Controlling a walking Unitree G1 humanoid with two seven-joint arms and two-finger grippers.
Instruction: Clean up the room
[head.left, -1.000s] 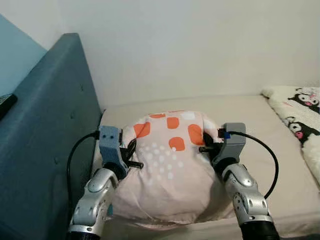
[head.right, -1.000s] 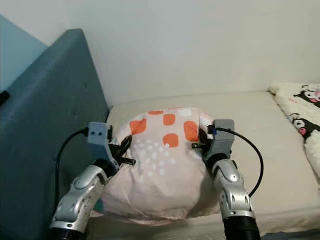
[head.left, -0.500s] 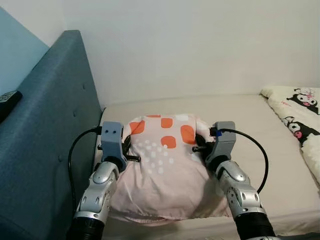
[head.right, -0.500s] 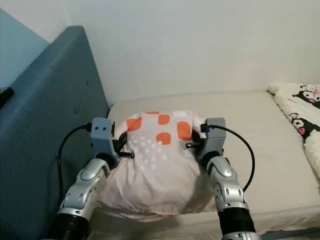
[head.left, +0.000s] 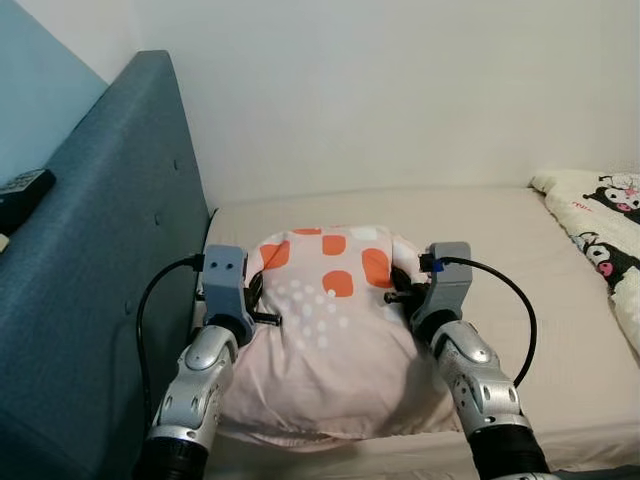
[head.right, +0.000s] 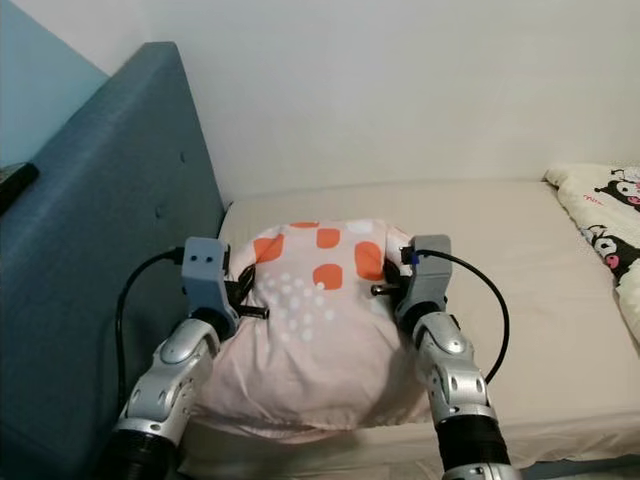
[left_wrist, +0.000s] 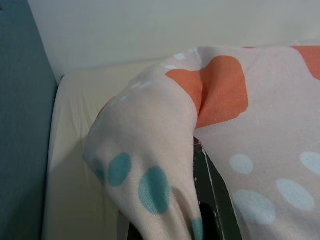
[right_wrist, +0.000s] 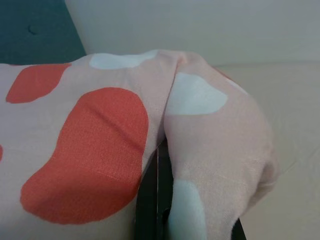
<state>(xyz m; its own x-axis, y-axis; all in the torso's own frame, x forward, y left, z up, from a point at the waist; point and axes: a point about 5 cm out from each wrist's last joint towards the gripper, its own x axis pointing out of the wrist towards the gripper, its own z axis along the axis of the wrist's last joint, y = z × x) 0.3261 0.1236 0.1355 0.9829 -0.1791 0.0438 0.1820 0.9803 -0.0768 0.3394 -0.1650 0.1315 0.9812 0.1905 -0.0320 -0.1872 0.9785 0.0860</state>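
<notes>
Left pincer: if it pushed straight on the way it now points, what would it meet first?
The left pincer is already buried in the pillow, so more pillow fabric first. Past that lies bare mattress, then likely the white wall; depth is unclear.

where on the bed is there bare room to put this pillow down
Bare mattress lies between the pillow and the cartoon-print blanket at the robot's right, and in a strip along the wall behind the pillow. It is tight at the blue headboard on the left. The left gripper and right gripper each clamp a pillow side.
</notes>
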